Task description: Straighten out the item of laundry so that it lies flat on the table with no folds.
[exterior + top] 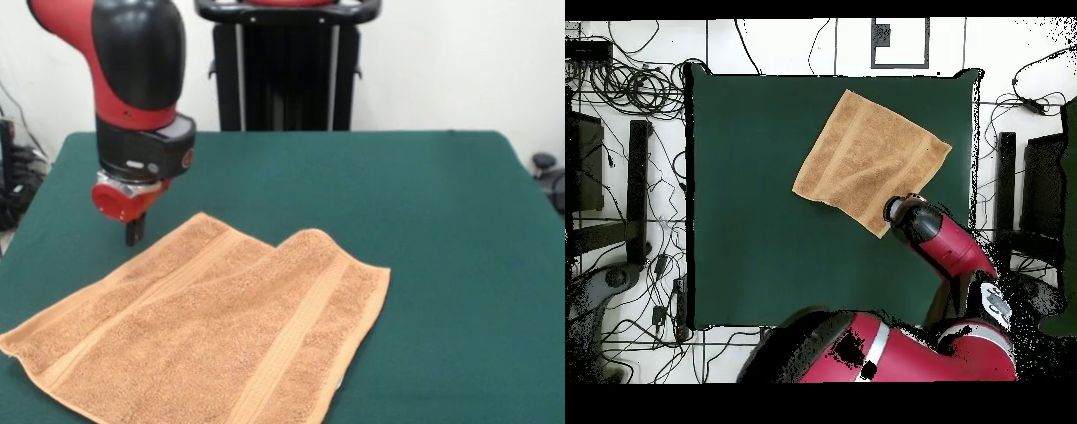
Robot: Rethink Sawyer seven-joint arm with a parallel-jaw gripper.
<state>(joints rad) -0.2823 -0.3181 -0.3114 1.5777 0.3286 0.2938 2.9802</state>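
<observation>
The towel (212, 331) lies spread on the table (424, 230), turned at an angle so that its corners point toward the table's sides. In the front view it takes up the near left part of the green top, one corner close to the near left edge and another pointing toward the table's middle. Two woven bands run across it. It is not quite flat: in the front view its far edge dips in a notch between two raised points, and a soft ridge runs back from that notch, so a shallow fold or overlap remains there. The rest of the cloth looks smooth.

Just off the towel's far left corner, in the front view, stands the gripper (134, 231), hanging straight down from the red and black arm (137, 79). Its dark tip reaches down to the green top right beside the towel's edge; whether it touches the cloth cannot be told. Only one short dark stub shows beneath the red wrist, so how far apart the fingers stand, and whether they pinch anything, cannot be told. From overhead the arm's head (910, 212) covers a bit of the towel's edge beside that same corner and hides the tip.

Behind the table, beyond the towel, a black pedestal (287, 66) stands against a white wall.
</observation>
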